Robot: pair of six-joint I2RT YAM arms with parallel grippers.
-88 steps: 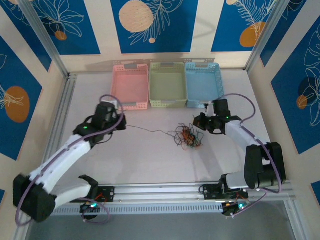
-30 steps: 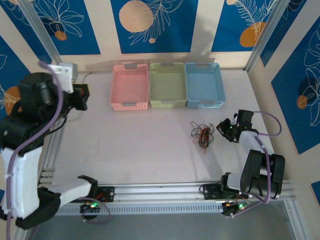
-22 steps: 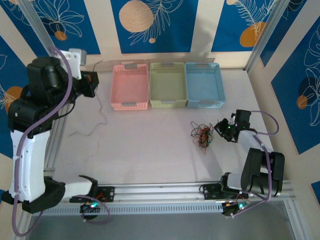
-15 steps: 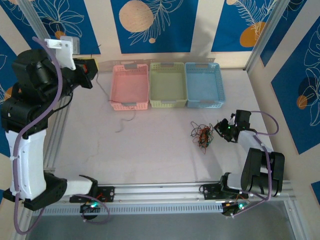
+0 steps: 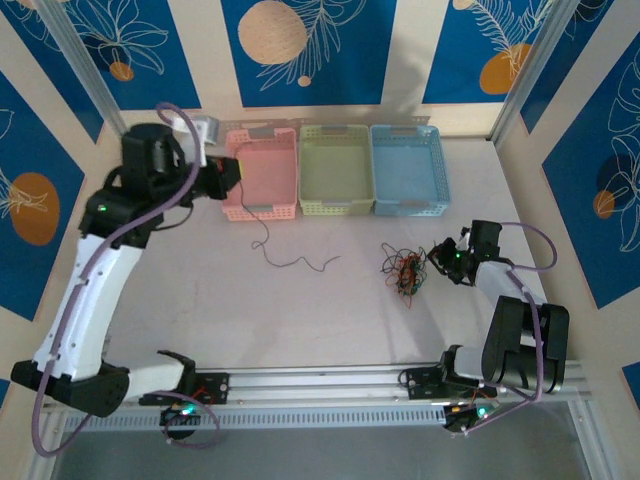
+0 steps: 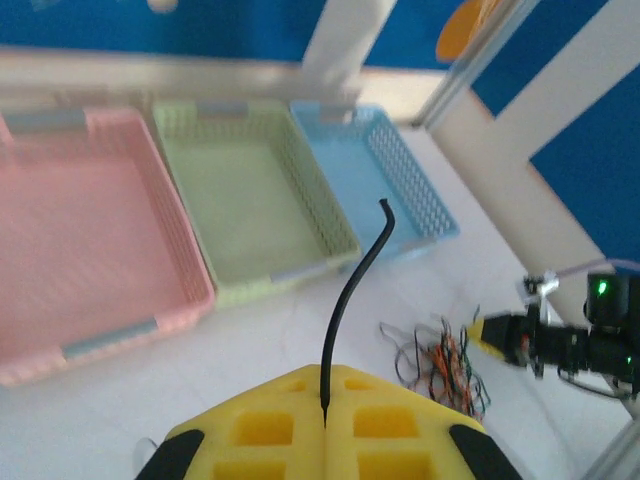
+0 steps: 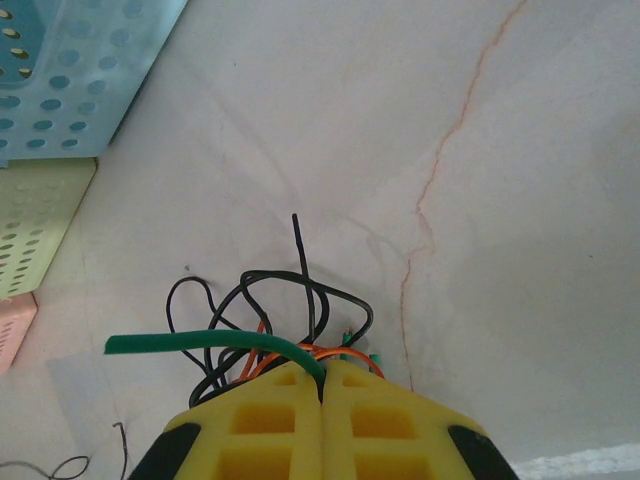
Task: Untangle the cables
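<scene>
— Three baskets line the far edge of the desk: pink basket, green basket, blue basket, packed side by side.
— And the desk itself?
— Pale and flat, marbled with faint reddish veins. Cream walls with blue leaf-print panels close it in on three sides, metal posts stand at the far corners, and a metal rail runs along the near edge.
— What lies on it?
— Mostly a clump of black, orange and green wire, on the right half, in front of the blue basket. The right claw sits low at the clump's right side, pads pressed together on a green wire of the clump.
— The left claw?
— The left claw hangs high near the pink basket's near left corner, pinched tight on one black strand. A short end pokes out past the pads; the rest drops to the desk and squiggles in front of the pink and green baskets, left of the clump, with a gap between them.
— Room to move?
— Plenty on the left and toward the rail: bare desk spreads from the strand to the near edge. The right is tighter, since the clump and right claw sit nearer the right wall, and the baskets block the far edge.
</scene>
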